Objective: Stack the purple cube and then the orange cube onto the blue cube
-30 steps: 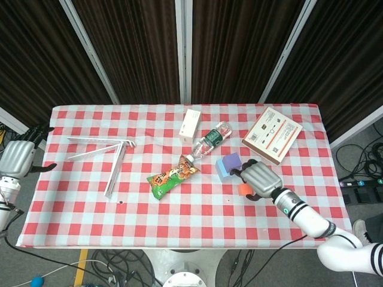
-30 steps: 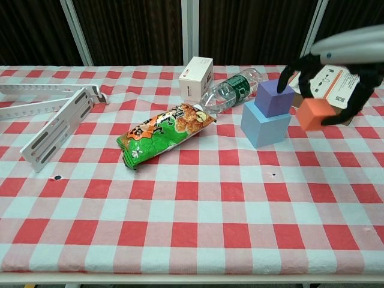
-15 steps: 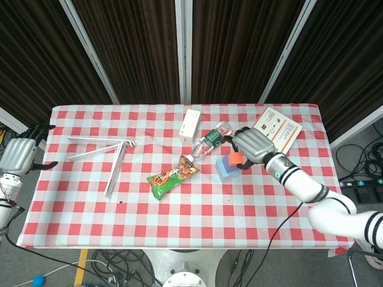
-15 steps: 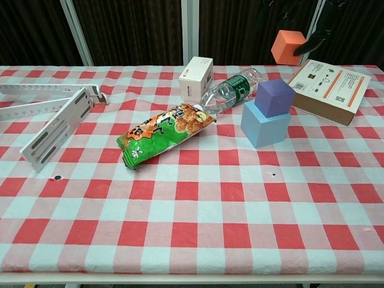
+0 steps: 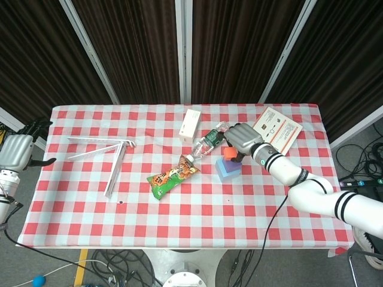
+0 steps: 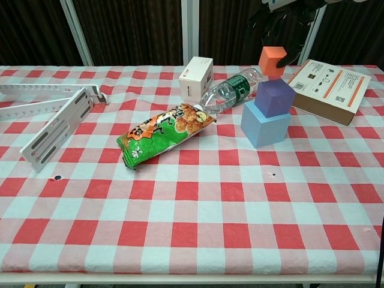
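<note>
Overhead, the right hand (image 6: pixel 282 24) clamps the orange cube (image 6: pixel 272 60) just above the purple cube (image 6: pixel 274 96), which already sits on the blue cube (image 6: pixel 264 126), apparently for placing.

A: What lies nearest the right hand (image 6: pixel 279 21)?

B: In the chest view, a clear water bottle (image 6: pixel 231 91) on its side, just below and left of it. A small white carton (image 6: pixel 195 78) stands close beside the bottle, further left.

A: And on the hand's other side?

B: A flat printed box (image 6: pixel 329 90), near it, lower right.

A: Farther off?

B: A green-and-orange snack bag (image 6: pixel 163 133) lies left of the hand and nearer the camera. White metal rails (image 6: pixel 54 114) sit well apart, far left. All rest on the red-checked tablecloth (image 6: pixel 192 228).
</note>
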Robot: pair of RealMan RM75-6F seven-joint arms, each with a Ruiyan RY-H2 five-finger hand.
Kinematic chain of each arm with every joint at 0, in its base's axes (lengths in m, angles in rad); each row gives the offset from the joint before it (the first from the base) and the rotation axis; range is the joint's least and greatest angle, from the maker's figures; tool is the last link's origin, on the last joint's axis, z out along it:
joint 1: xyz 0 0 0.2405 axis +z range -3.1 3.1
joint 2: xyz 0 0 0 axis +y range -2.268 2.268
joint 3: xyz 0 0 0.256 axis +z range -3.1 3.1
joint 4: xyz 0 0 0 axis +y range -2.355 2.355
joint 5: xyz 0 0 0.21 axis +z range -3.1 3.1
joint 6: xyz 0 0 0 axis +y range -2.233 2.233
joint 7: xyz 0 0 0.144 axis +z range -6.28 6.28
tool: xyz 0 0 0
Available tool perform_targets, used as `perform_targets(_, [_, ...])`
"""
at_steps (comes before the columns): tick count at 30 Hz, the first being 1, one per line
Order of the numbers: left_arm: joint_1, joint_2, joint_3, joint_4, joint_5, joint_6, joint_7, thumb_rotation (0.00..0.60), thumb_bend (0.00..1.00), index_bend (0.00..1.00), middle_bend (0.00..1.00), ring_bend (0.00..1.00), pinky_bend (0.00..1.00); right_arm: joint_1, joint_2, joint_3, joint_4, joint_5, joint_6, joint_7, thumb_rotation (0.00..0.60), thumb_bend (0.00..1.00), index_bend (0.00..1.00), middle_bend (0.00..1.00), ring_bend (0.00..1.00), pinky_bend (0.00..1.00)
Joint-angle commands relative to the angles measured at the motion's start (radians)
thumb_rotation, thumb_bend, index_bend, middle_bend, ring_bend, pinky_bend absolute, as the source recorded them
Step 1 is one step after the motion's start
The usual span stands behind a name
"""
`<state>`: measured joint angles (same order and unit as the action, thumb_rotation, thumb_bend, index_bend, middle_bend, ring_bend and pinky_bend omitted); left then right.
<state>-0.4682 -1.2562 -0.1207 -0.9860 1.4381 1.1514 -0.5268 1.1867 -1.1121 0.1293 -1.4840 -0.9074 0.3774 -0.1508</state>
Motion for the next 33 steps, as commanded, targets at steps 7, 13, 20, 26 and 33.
perform_targets(7, [-0.001, -0.008, 0.003, 0.004, 0.008, 0.01, 0.0, 0.6, 0.07, 0.21, 0.19, 0.16, 0.29, 0.017, 0.03, -0.038, -0.005, -0.005, -0.037, 0.016, 0.6, 0.14, 0.24, 0.51, 0.25, 0.21])
perform_targets(13, [-0.003, -0.013, 0.005, 0.008, 0.009, 0.01, 0.003, 0.6, 0.07, 0.21, 0.18, 0.16, 0.29, 0.018, 0.011, -0.045, 0.017, -0.02, -0.056, 0.049, 0.6, 0.15, 0.24, 0.51, 0.25, 0.21])
perform_targets(20, [-0.004, -0.017, 0.008, 0.02, 0.01, 0.007, -0.001, 0.6, 0.07, 0.21, 0.19, 0.16, 0.29, 0.02, -0.017, -0.053, 0.05, -0.046, -0.077, 0.077, 0.6, 0.15, 0.24, 0.51, 0.25, 0.21])
perform_targets(26, [-0.006, -0.024, 0.009, 0.032, 0.009, 0.003, -0.006, 0.6, 0.07, 0.21, 0.19, 0.16, 0.29, 0.017, -0.031, -0.055, 0.073, -0.069, -0.072, 0.095, 0.6, 0.15, 0.24, 0.51, 0.25, 0.21])
perform_targets(33, [-0.009, -0.029, 0.008, 0.042, 0.007, 0.002, -0.006, 0.6, 0.07, 0.21, 0.19, 0.16, 0.29, 0.018, -0.04, -0.048, 0.092, -0.09, -0.08, 0.12, 0.6, 0.15, 0.24, 0.51, 0.25, 0.21])
